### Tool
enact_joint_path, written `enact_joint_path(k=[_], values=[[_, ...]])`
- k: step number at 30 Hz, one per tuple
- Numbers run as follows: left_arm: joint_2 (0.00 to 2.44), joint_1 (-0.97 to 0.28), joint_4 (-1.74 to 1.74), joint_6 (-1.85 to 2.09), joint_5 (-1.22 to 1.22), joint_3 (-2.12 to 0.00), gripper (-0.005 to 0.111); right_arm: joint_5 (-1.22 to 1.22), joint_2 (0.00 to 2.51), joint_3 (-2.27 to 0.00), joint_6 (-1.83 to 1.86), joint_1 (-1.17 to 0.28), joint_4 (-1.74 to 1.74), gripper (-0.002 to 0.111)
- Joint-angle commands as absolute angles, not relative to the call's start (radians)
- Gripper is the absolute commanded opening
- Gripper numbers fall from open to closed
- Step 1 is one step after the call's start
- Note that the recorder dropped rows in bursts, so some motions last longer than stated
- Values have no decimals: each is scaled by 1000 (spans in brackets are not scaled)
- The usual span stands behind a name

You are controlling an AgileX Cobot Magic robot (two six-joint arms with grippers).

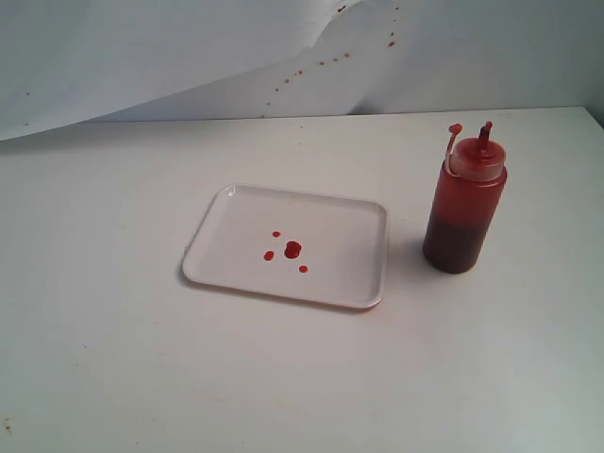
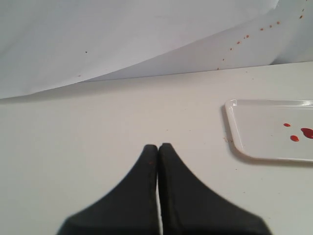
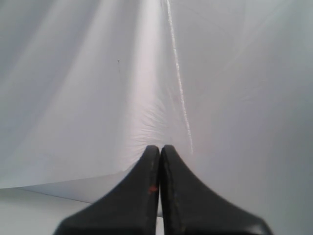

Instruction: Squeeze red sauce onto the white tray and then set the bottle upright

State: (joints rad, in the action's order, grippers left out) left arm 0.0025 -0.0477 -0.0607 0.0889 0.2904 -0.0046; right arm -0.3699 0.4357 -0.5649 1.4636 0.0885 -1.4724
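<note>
The white tray (image 1: 236, 260) lies flat in the middle of the table, with a small blob of red sauce (image 1: 293, 249) and a few tiny drops on it. Right of it the bottle (image 1: 462, 212) stands upright, its nozzle and tethered red cap pointing up. Neither arm shows in the exterior view. My left gripper (image 2: 158, 146) is shut with nothing in it, low over bare table; the tray's corner (image 2: 234, 127) and sauce drops (image 2: 294, 138) lie off to one side. My right gripper (image 3: 160, 147) is shut on nothing and faces the white backdrop.
A creased white backdrop sheet (image 1: 189, 47) hangs behind the table, dotted with reddish-brown specks (image 1: 321, 64). The white tabletop (image 1: 113, 359) stretches wide to the left and front of the tray.
</note>
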Motion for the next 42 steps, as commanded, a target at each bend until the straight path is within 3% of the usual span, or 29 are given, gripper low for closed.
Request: enact_joint_path(k=[1,15,18,19,21,22,27,42], values=[[0,-49,-62,85,277,0,0,-373,430,-562,1460,90,-1477,0],[0,-49,-62,85,277,0,0,-373,428,-560,1462,90,-1403,0],[0,-49,-62,85,277,0,0,-363,394,-560,754,90,-570,0],[0,-49,-62,85,277,0,0,-363,379,-560,296,90,-236,0],[0,-49,-62,85,277,0,0,-333,358,-549,-140,90,143,0],[0,-49,-62,85,277,0,0,-297,351,-534,-170,90,192,0],[0,-49,-62,85,277,0,0,-58,253,-364,-94,90,187,0],[0,-49,-62,85,277,0,0,8,57,-10,-84,90,93,0]])
